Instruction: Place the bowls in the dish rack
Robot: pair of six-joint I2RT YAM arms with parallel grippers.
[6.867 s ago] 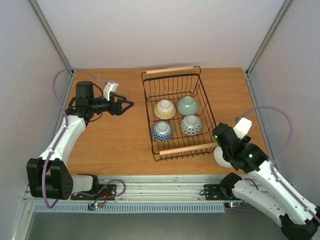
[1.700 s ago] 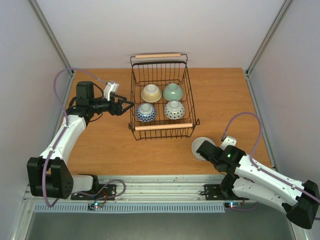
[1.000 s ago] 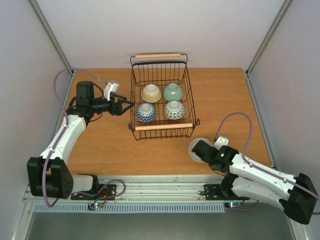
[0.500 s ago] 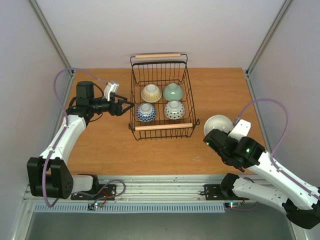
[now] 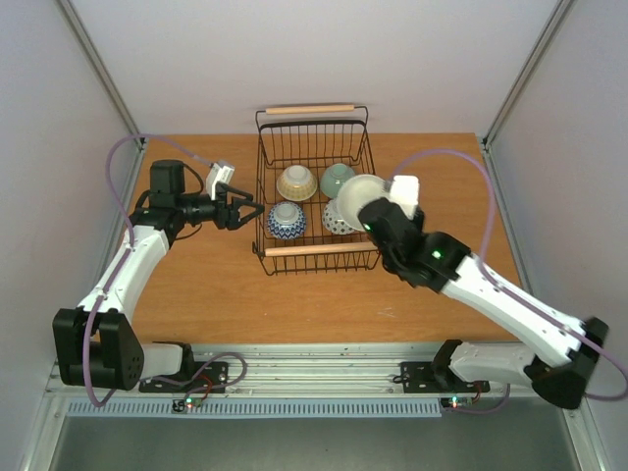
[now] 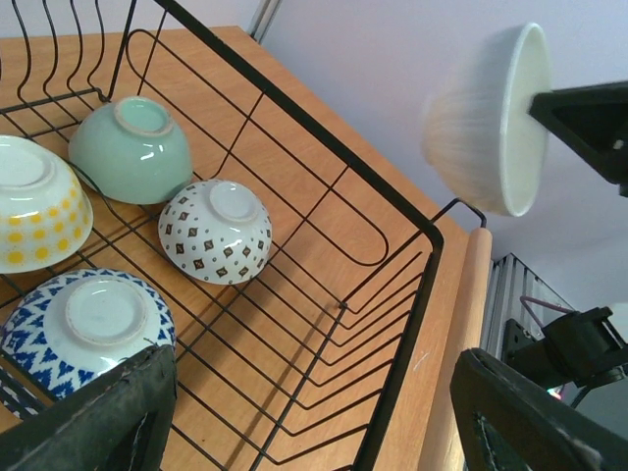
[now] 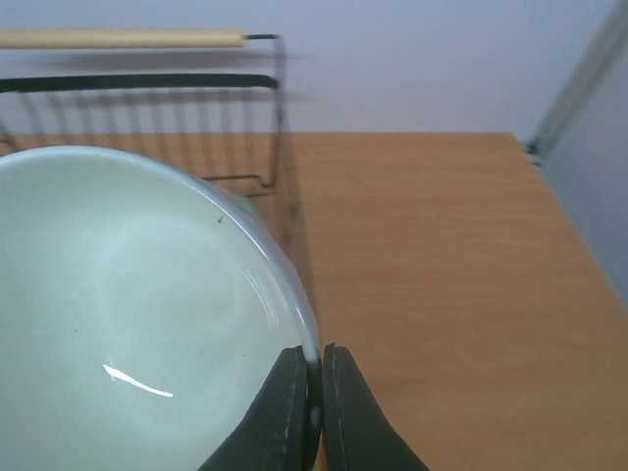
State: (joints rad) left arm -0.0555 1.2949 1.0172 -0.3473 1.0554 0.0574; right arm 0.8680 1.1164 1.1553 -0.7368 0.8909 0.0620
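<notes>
Four bowls sit upside down in the dish rack: the cream-tan bowl, the pale green bowl, the blue-patterned bowl and the dotted bowl, so most of the job looks done! Only the plain whitish bowl is left, held tilted on edge in the air at the rack's right side, with the right gripper pinching its rim while the left gripper hangs spread and empty just beside the rack's left wall. My read: lower it in, let go, and the load is complete.
</notes>
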